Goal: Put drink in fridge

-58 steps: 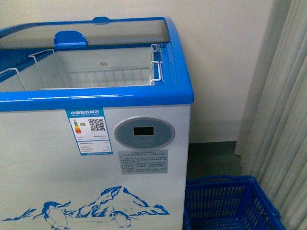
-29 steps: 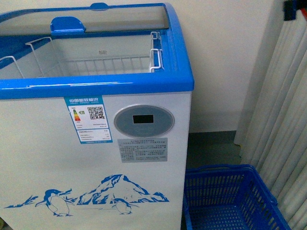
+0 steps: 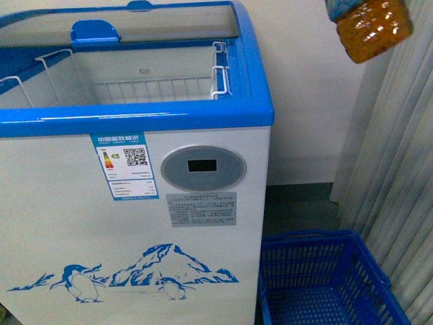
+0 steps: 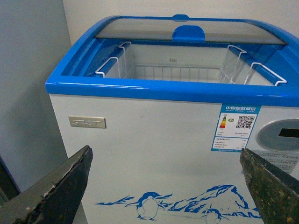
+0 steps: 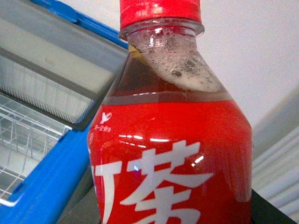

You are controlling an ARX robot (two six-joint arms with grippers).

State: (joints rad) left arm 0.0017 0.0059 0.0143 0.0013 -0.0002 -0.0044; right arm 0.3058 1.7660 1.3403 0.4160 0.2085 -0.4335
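We see the drink (image 3: 371,28) has just entered the front view, high to the right of the fridge (image 3: 135,122); our right gripper apparently grips it; the left gripper (image 4: 166,186) gapes empty; carrying over the open fridge seems next.

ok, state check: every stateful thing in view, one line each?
fridge: sliding glass lid pushed back, front opening uncovered; wire baskets inside look empty.
drink: capped with a red cap, mostly full, foam at the neck, in the air to the right of the fridge.
right hand: only dark edges show beside the drink in the wrist view; closed on it, it seems.
left hand: open, empty, facing the fridge front.
blue basket: on the floor; visible part empty.
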